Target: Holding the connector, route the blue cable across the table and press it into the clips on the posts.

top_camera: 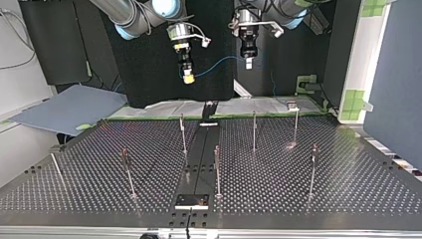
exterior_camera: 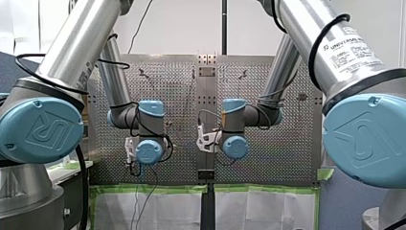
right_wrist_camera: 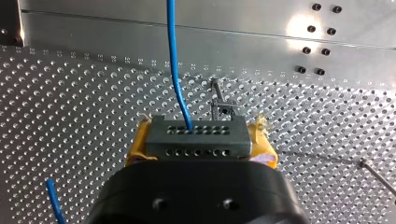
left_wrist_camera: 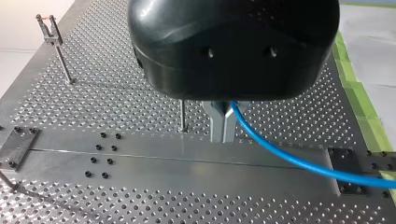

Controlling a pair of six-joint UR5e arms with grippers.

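In the top view both grippers hang above the table's far edge. My right gripper (top_camera: 188,77), at that view's left, has yellow pads; my left gripper (top_camera: 248,62) is to its right. The blue cable (top_camera: 215,64) sags between them. In the right wrist view my right gripper (right_wrist_camera: 201,127) is shut on a grey connector (right_wrist_camera: 196,142), and the blue cable (right_wrist_camera: 173,56) leaves its face. In the left wrist view my left gripper (left_wrist_camera: 223,136) has its metal fingers shut on the blue cable (left_wrist_camera: 289,158), high above the plate. Several thin posts with clips (top_camera: 254,130) stand on the table.
A smooth centre rail (top_camera: 199,149) splits the perforated table, with a black plate (top_camera: 191,200) at its near end. One clip post (right_wrist_camera: 219,105) stands just ahead of the connector; another post (left_wrist_camera: 182,116) is beside my left fingers. A grey-blue board (top_camera: 69,107) lies off the table's left.
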